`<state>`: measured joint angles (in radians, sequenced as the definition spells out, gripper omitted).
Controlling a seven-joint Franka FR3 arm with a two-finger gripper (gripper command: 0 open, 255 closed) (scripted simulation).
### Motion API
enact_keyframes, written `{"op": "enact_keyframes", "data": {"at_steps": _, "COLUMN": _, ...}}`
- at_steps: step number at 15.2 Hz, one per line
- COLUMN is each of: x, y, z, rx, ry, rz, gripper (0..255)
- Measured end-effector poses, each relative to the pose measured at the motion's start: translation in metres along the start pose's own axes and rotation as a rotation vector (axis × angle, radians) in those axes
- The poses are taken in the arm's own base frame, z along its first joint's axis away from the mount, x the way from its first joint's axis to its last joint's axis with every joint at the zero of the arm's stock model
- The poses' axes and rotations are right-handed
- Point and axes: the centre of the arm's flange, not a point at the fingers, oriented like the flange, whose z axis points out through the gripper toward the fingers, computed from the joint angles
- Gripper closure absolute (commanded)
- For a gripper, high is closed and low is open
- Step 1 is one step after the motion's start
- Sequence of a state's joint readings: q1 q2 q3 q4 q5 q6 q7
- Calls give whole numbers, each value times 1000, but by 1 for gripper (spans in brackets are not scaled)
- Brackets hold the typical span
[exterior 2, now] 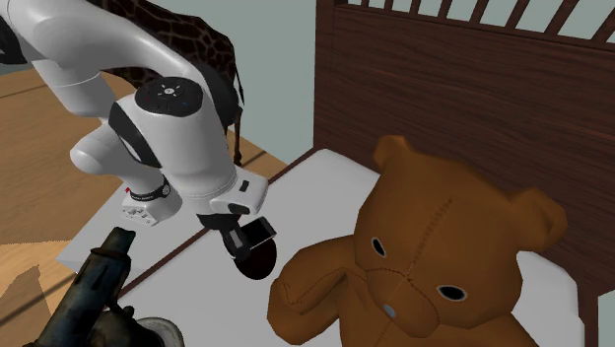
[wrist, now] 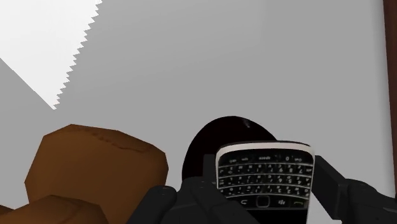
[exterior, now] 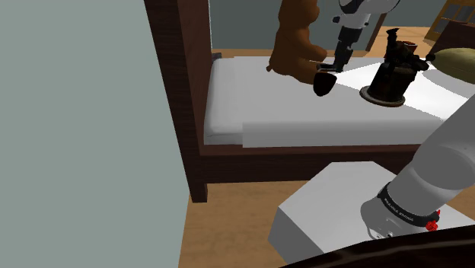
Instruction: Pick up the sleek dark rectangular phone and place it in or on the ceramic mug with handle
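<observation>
A dark phone [wrist: 264,168] with a small keyboard and a pale rim stands upright between my gripper's [wrist: 266,194] black fingers [wrist: 331,184], which are shut on it. Right behind and below the phone lies the round black opening of a dark mug [wrist: 216,137]. In the shoulder view the gripper [exterior: 333,68] hangs just above that mug [exterior: 323,84], which rests tilted on the white bed [exterior: 259,99]. The second exterior view shows the gripper [exterior 2: 241,229] over the mug [exterior 2: 256,254], close beside the teddy bear's paw.
A big brown teddy bear [exterior 2: 434,256] sits on the bed next to the mug. A dark ornate metal object [exterior: 392,72] stands on a round base further along the bed. A dark wooden headboard [exterior 2: 473,99] and bedpost [exterior: 183,99] border the mattress.
</observation>
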<state>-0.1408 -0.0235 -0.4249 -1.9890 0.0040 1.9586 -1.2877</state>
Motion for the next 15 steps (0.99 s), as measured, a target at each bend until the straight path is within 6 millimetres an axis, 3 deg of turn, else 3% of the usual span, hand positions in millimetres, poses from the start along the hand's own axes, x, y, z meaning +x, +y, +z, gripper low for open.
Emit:
{"op": "enact_keyframes", "data": {"at_steps": 6, "x": 0, "y": 1, "z": 31, "rx": 0, "ry": 0, "rz": 0, "gripper": 255}}
{"op": "enact_keyframes", "data": {"at_steps": 12, "x": 0, "y": 1, "z": 35, "rx": -1, "ry": 1, "rz": -1, "gripper": 255}}
{"op": "enact_keyframes", "data": {"at_steps": 13, "x": 0, "y": 1, "z": 35, "rx": -1, "ry": 1, "rz": -1, "gripper": 0}}
{"op": "enact_keyframes", "data": {"at_steps": 15, "x": 0, "y": 1, "z": 35, "rx": 0, "ry": 0, "rz": 0, "gripper": 0}}
